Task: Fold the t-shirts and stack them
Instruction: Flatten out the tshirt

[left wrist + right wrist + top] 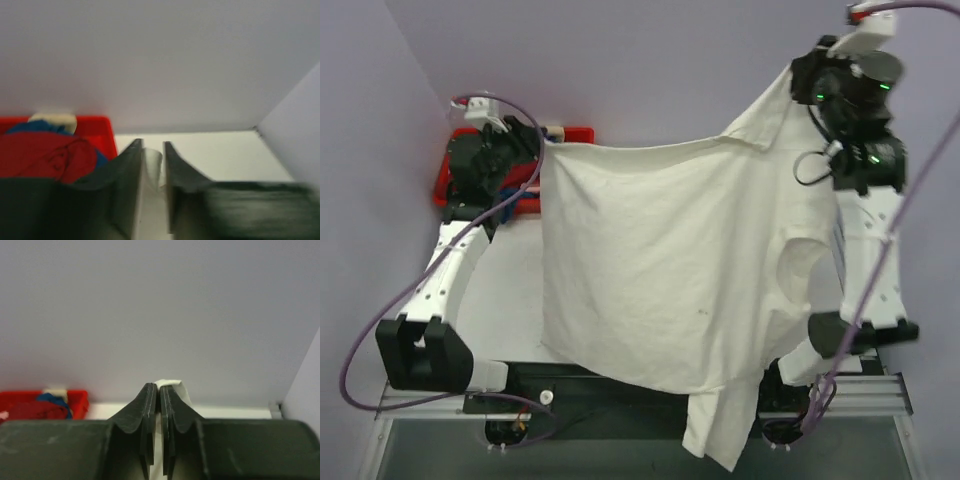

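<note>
Item under inspection: one large cream-white t-shirt [670, 260], held in the air over the bench [505, 290] and spread wide between the two arms.

Left pincer [535, 145]: raised near the far left corner of the bench, clamped on one upper corner of the shirt. In the left wrist view a fold of white cloth [151, 167] sits between its two fingers [127, 180], which stand slightly apart around it.

Right pincer [800, 75]: raised higher, toward the far right corner, closed on the other upper end of the shirt. In the right wrist view the pincer [157, 386] is pressed almost together, with a little white cloth [172, 387] showing above the tips.

Condition of the shirt: the top edge runs taut and slopes up from left to right. The body hangs as a broad, lightly creased sheet. A short sleeve shows on the right side, and a narrower tail of cloth drops past the near edge of the bench toward the right. One small dark speck shows on the lower middle of the cloth.

Other stock: a red tray [107, 131] sits at the far left corner, holding a dark red t-shirt [45, 155] bunched over a blue t-shirt [27, 127].
</note>
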`<state>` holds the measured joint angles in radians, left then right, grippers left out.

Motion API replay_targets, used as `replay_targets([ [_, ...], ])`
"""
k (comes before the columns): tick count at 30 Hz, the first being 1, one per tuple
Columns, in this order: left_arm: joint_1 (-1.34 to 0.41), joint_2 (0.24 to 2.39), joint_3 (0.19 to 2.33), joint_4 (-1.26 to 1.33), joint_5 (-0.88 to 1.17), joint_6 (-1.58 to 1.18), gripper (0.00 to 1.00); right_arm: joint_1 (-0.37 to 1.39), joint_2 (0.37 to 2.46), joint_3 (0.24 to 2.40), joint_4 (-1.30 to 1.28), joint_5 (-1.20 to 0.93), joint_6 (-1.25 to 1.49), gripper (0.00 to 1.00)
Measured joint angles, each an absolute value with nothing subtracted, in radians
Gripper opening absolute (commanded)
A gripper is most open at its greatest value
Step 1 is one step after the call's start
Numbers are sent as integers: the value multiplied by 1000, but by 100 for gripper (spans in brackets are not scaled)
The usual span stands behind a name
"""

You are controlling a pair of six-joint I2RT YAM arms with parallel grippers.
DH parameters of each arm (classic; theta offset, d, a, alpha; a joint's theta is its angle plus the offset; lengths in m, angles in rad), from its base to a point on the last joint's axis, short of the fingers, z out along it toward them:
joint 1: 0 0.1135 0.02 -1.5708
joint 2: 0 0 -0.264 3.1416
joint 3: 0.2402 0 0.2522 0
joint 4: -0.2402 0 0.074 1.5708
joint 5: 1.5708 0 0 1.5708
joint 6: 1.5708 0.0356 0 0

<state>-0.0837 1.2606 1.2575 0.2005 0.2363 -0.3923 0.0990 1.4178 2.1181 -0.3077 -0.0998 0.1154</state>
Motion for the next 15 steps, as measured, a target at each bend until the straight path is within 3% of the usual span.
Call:
replay_targets([
  [2,-83,1438,1267,197,224,-379,70,95,1668,2228,-319,-47,129,41],
  [3,-83,1517,1269,183,221,-375,78,92,1800,2292,-318,-29,136,68],
  [4,-83,1586,1269,163,217,-373,88,86,1925,2347,-329,-13,144,77],
  [6,-87,1674,1262,116,206,-371,94,71,2128,2405,-373,4,154,98],
  [10,-120,1641,1192,95,155,-353,97,33,2297,2286,-489,7,190,100],
  [15,-237,1456,1092,148,65,-316,97,6,2159,1972,-477,-21,257,100],
])
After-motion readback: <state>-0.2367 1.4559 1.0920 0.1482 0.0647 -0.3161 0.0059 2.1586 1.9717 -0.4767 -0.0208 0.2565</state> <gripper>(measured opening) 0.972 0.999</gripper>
